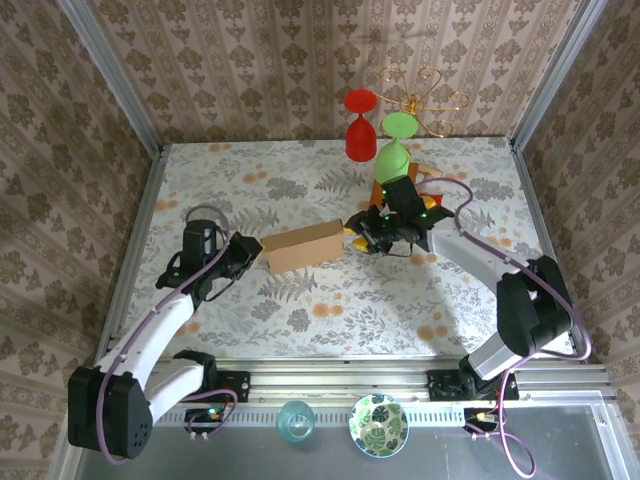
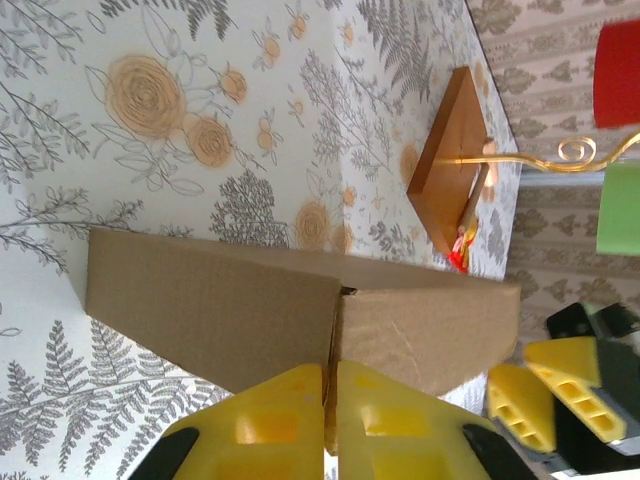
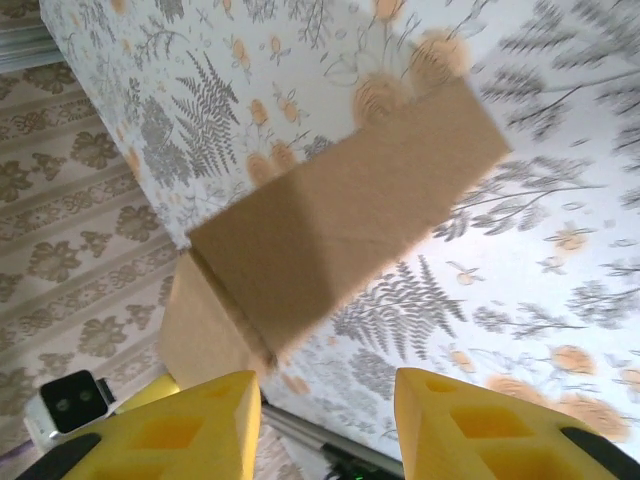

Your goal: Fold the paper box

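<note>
Bright even light, slight right-wrist motion blur

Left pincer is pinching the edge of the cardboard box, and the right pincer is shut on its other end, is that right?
Not quite. The left pincer does pinch the edge of the cardboard box, but the right pincer is open, not shut. The right wrist view shows its yellow fingers standing apart.

Right wrist view: the paper box [image 3: 330, 230] is blurred and its edges are soft, as is the fern-print desk [image 3: 560, 250]. Left wrist view: the left claw [image 2: 330, 385] is cut off by the bottom edge and covers the box's near rim. The red glass [image 2: 617, 60] and green glass [image 2: 620, 208] are cropped at the right. Overhead: where the right claw [image 1: 360, 236] meets the box's end is too small to make out.
</note>
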Robot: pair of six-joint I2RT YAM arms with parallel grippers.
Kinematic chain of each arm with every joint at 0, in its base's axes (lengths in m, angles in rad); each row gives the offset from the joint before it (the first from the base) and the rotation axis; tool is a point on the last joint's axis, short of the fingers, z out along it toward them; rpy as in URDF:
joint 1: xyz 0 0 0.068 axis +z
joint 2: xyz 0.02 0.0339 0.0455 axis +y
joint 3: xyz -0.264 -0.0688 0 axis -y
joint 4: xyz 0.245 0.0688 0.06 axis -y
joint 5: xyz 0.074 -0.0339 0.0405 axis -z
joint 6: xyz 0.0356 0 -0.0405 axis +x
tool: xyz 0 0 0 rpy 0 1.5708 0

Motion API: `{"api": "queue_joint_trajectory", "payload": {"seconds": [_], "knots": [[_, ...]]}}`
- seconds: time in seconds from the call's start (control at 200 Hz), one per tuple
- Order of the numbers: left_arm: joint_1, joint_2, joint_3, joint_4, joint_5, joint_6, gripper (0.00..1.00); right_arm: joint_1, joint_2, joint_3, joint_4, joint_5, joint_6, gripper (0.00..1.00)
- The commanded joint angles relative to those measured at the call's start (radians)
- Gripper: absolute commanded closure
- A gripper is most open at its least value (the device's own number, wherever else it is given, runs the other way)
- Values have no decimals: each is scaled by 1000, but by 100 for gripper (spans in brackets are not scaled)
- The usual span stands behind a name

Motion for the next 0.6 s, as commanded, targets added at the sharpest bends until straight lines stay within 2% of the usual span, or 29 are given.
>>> {"api": "queue_joint_trajectory", "payload": {"seconds": [0.0, 0.21, 0.355, 0.45, 0.505, 0.54, 0.555, 0.575, 0.585, 0.595], "knots": [[-87, -57, -57, -42, -96, 70, 90, -18, -131, -12, -124, 72, -190, 60], [-240, -153, -188, 1, -183, 42, 87, -53, -354, -181, -161, 167, -230, 62], [-275, -201, -208, -18, -210, 15, 81, -67, -444, -226, -225, 265, -245, 60], [-274, -207, -145, -67, -239, 39, 72, -75, -454, -179, -318, 352, -285, 56], [-263, -207, -79, -136, -265, 63, 60, -80, -451, -119, -424, 446, -322, 49], [-244, -208, -39, -175, -273, 80, 44, -82, -452, -87, -475, 509, -348, 37], [-236, -208, -25, -188, -271, 88, 34, -84, -452, -68, -497, 532, -361, 24], [-215, -206, -6, -200, -262, 97, 9, -85, -456, -49, -517, 563, -381, 4], [-203, -205, 4, -205, -255, 100, 2, -86, -458, -39, -528, 578, -390, 1], [-189, -203, 12, -210, -248, 103, 1, -88, -460, -30, -541, 594, -399, 0]]}}
